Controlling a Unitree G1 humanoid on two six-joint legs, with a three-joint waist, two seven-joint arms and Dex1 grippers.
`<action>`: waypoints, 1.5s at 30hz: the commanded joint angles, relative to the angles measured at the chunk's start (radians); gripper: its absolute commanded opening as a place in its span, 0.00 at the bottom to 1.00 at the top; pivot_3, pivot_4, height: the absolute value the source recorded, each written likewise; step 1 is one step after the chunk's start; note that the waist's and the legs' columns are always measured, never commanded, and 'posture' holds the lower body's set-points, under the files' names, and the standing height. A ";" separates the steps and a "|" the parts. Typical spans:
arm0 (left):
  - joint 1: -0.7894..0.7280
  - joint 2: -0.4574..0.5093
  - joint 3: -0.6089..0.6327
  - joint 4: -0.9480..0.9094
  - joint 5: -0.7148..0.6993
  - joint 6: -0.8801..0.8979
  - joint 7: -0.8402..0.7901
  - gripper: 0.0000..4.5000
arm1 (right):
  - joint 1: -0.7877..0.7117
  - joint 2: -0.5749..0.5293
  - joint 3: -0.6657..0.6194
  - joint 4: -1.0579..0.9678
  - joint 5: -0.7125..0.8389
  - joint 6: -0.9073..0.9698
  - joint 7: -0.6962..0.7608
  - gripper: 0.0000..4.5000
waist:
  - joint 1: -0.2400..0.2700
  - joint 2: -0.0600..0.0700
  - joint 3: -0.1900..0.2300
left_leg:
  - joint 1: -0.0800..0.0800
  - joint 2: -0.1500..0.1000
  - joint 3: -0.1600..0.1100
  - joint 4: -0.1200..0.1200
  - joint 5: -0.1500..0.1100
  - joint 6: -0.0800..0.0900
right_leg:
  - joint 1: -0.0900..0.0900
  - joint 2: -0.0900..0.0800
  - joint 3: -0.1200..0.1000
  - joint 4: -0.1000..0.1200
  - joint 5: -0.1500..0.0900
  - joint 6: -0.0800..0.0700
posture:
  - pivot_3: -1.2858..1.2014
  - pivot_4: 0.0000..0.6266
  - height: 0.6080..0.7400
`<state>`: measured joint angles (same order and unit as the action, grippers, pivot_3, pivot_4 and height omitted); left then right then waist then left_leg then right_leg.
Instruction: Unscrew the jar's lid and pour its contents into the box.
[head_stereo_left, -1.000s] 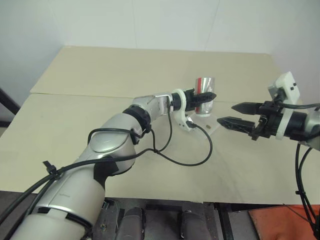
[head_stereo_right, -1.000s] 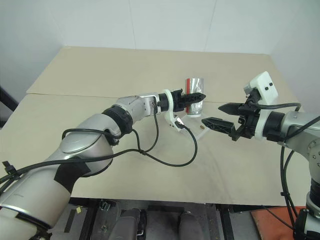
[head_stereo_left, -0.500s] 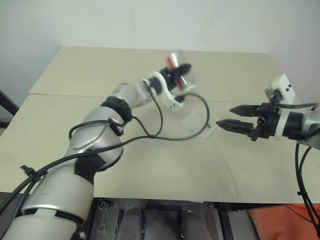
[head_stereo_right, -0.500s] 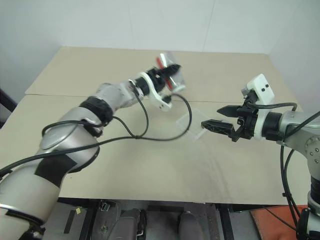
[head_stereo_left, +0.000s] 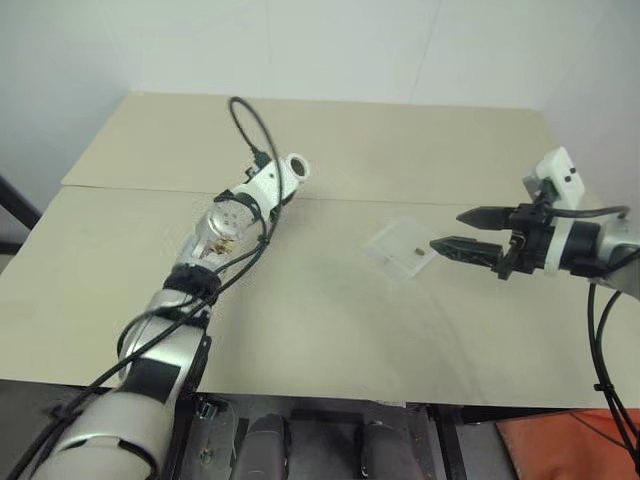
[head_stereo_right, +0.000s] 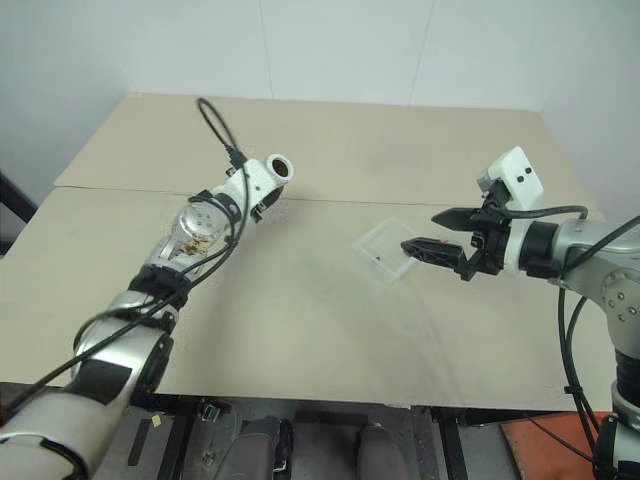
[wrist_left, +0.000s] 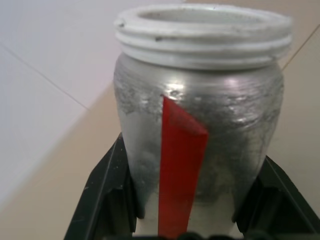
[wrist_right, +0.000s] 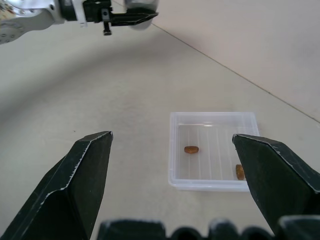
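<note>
- The jar (wrist_left: 197, 150) is held between the two black fingers (wrist_left: 102, 200) of the left pincer (wrist_left: 190, 220), which is clenched on its lower body.
- In the left wrist view, the jar is seen as a silvery-grey cylinder with a red stripe running up its side and a white threaded neck at the top.
- No lid is fitted on the neck; the mouth is open. The inside of the jar cannot be seen.
- In the right wrist view, the left pincer (wrist_right: 131, 19) is seen well apart from the box, over the far part of the table (head_stereo_left: 330, 320), with the jar gripped at its tip.
- The box (wrist_right: 214, 150), a shallow clear plastic tray with rounded corners, rests flat on the table just in front of the right pincer (wrist_right: 175, 165).
- Two small brown pieces are contained in the box: one piece (wrist_right: 191, 149) lies near the middle of the ribbed floor, and a second piece (wrist_right: 240, 171) lies against the wall on one side.
- In the left eye view, one brown speck (head_stereo_left: 416, 252) is visible inside the box (head_stereo_left: 385, 247); the second cannot be made out there.
- The right pincer (head_stereo_left: 447, 230) is released, with its two black fingers spread wide and nothing between them. Its tips are pointed toward the box, close beside it; contact cannot be determined.
</note>
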<state>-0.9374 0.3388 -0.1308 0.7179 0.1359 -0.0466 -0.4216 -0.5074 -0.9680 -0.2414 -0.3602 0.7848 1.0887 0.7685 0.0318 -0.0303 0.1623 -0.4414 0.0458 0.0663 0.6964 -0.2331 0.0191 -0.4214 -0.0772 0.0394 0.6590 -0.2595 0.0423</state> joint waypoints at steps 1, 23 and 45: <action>0.059 -0.029 0.089 -0.242 -0.149 0.220 -0.055 0.44 | -0.020 -0.021 -0.001 -0.009 -0.021 -0.046 0.015 0.99 | -0.005 0.000 0.000 | 0.000 0.000 0.000 0.000 0.000 0.000 | 0.000 0.000 0.000 0.000 0.000 0.000 | 0.52 0.24 1.00; 0.302 -0.182 0.112 -0.415 -0.189 0.369 0.124 0.93 | 0.001 0.008 -0.005 -0.035 -0.028 -0.079 -0.002 1.00 | -0.020 0.000 0.000 | 0.005 -0.001 -0.005 0.001 0.000 0.000 | 0.001 0.000 0.003 0.003 0.000 0.000 | 0.52 0.24 1.00; 0.628 0.142 0.114 -1.088 -0.287 0.709 -0.126 0.99 | 0.060 0.013 -0.015 -0.076 -0.032 -0.098 -0.014 1.00 | -0.023 0.000 0.000 | 0.006 0.000 -0.006 0.000 0.000 0.000 | 0.001 0.000 0.004 0.003 0.000 0.000 | 0.52 0.24 1.00</action>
<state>-0.3162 0.4480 -0.0484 -0.2769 -0.1112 0.6462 -0.4963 -0.4485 -0.9459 -0.2152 -0.4033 0.7507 1.0209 0.7549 0.0089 -0.0299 0.1621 -0.4350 0.0458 0.0602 0.6964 -0.2329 0.0188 -0.4202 -0.0771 0.0431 0.6616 -0.2595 0.0422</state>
